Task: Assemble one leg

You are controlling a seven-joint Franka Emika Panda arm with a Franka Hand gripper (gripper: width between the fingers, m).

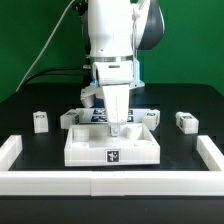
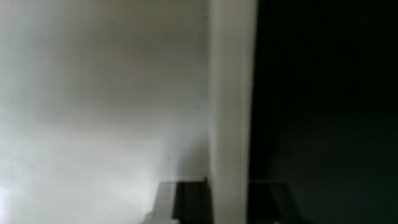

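Nearest in the exterior view, a low white rail (image 1: 110,186) was seen running across the front of the dark tabletop (image 1: 30,100), with its two ends turned back along either side. Just behind it, the large white tray-like panel (image 1: 113,150) was laid flat, a black-and-white marker shown on its front rim.

The tool (image 1: 117,127) was lowered to the panel's back rim, its fingers astride it about midway along. Its fingers were clamped on the rim, though in the exterior view they were seen as one narrow white taper. In the wrist view only a blurred white surface (image 2: 107,100), a pale upright edge with a dark finger on each side, and darkness beside it were made out.

At about the depth of the panel's back rim, four small blocks were set on the tabletop, none of them held. The leg (image 1: 40,121) was stood well apart towards the exterior view's left. A second leg (image 1: 68,118) was placed just beside the panel's back corner on that side. A third leg (image 1: 152,116) was placed by the opposite back corner, and a fourth leg (image 1: 186,121) further towards the exterior view's right.

Behind the tool, the marker board (image 1: 96,116) was partly hidden. The white arm (image 1: 112,35) was raised above, against a green backdrop (image 1: 30,30).
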